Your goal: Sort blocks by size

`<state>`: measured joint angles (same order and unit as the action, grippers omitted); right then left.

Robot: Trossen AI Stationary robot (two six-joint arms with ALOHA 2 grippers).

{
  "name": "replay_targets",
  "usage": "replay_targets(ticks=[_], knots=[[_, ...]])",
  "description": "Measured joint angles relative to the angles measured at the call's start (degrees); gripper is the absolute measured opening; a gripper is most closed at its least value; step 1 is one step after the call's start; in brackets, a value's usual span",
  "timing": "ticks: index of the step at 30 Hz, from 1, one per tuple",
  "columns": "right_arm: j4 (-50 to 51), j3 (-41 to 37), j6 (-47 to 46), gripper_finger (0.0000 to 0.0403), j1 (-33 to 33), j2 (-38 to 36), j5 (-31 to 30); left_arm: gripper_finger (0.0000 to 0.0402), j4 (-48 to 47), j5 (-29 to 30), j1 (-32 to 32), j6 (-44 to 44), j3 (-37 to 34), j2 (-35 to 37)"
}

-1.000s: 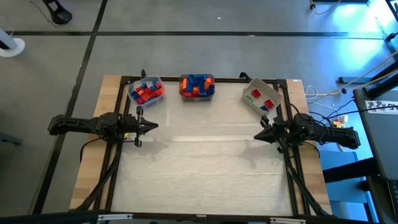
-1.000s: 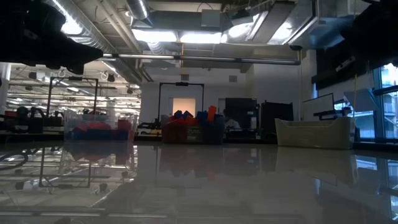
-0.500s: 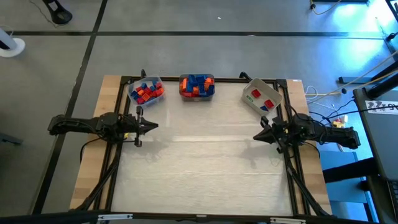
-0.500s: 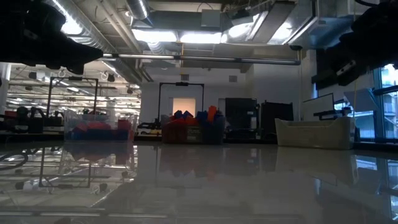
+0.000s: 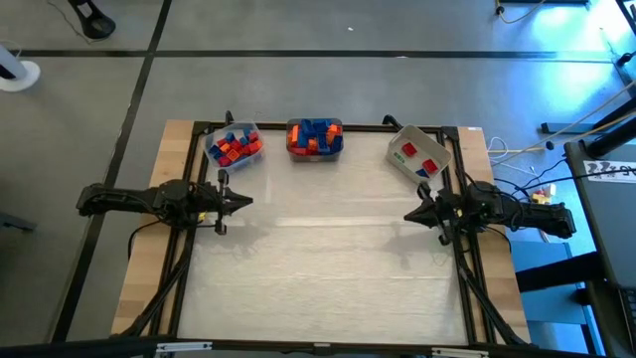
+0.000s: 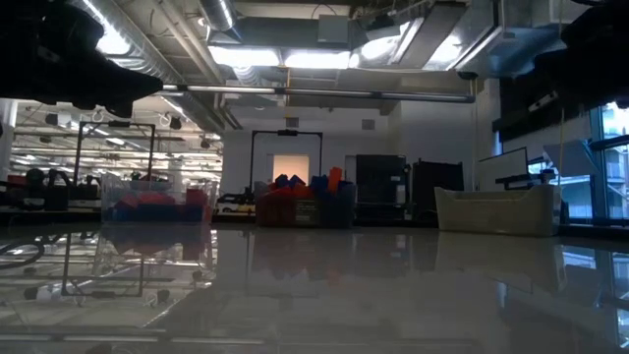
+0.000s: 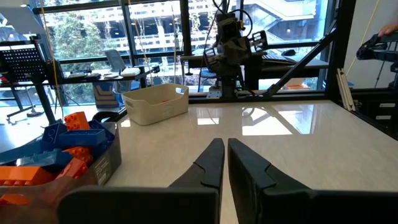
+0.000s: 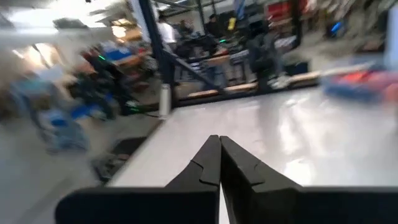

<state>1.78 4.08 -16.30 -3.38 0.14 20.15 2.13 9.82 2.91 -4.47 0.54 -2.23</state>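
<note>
Along the far edge of the tabletop [image 5: 328, 268] stand three bins in a row. On the left, a clear bin [image 5: 234, 146] holds red, orange and blue blocks [image 5: 237, 148]; the middle bin [image 5: 315, 139] is piled high with blue and orange blocks; the pale bin [image 5: 418, 156] toward the right, turned at an angle, holds only a few red and blue blocks. No blocks lie loose on the open surface.

The left gripper [image 5: 245, 201] hangs over the left side of the tabletop, nearer than the clear bin, pointing toward the middle. Its fingers [image 7: 211, 163] are pressed together and hold nothing. In its wrist view the heaped bin of orange and blue blocks sits close by, the pale bin farther off, and the other arm beyond.

The right gripper [image 5: 410, 215] is over the right side, nearer than the pale bin, pointing inward toward the left gripper, well apart from it. Its fingers [image 8: 210, 158] are also pressed together and empty. Its wrist view is blurred; only bare tabletop ahead can be told with any certainty.
</note>
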Motion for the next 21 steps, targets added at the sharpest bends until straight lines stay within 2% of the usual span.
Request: replay_targets(ticks=[3, 7, 9, 14, 21], knots=[[-0.14, -0.83, 7.33, 0.0007, 0.00, -0.02, -4.12, 0.0010, 0.00, 0.00, -0.01, 0.00, 0.00, 0.01], [-1.55, -2.62, 10.23, 0.0007, -0.02, -0.04, -18.03, 0.0010, 0.00, -0.02, -0.01, 0.00, 0.00, -0.01], [-2.88, -3.16, 10.73, 0.0007, -0.06, 0.62, -21.55, 0.0010, 0.00, 0.00, 0.00, 0.00, 0.00, -0.01], [-3.17, -3.26, 15.15, 0.0007, -0.02, 0.81, -19.84, 0.0010, 0.00, 0.00, 0.01, 0.00, 0.00, -0.01], [-3.06, -3.30, 15.17, 0.0007, -0.02, 0.81, -19.53, 0.0010, 0.00, 0.00, 0.00, 0.00, 0.00, -0.01]])
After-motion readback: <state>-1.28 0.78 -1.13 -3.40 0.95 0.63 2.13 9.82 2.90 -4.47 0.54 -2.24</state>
